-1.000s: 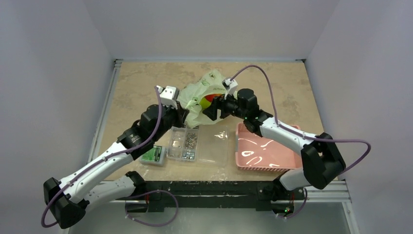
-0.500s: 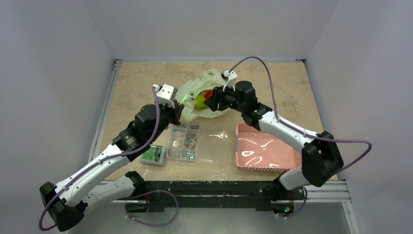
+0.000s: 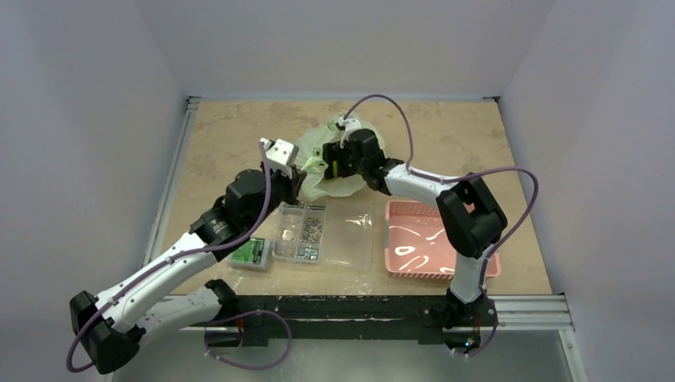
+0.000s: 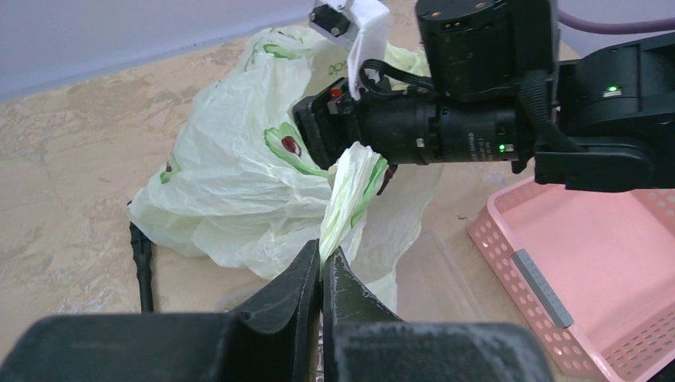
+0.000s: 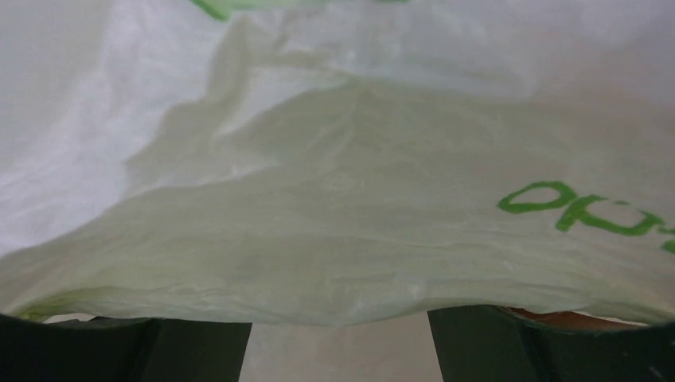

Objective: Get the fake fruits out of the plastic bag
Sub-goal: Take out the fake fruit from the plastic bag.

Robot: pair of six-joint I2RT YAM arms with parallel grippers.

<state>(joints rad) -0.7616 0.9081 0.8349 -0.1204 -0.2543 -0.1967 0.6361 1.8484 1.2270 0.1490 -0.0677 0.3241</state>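
- Tension: left gripper (image 4: 321, 269), clenched on the twisted handle (image 4: 350, 191) of the plastic bag (image 4: 231, 183), could tear the thin film.
- Right gripper (image 5: 338, 342), jaws spread against bag film, may pinch plastic, not hidden fruit.

I see top cam high behind, looking down on whole table (image 3: 231, 135), left wrist cam near bag (image 4: 231, 183), right wrist cam pressed against it

Looks like a robot lab cell: plain pale walls (image 3: 79, 119) boxing in a stone-patterned table (image 3: 231, 127), black metal frame (image 3: 358, 305) along the near edge.
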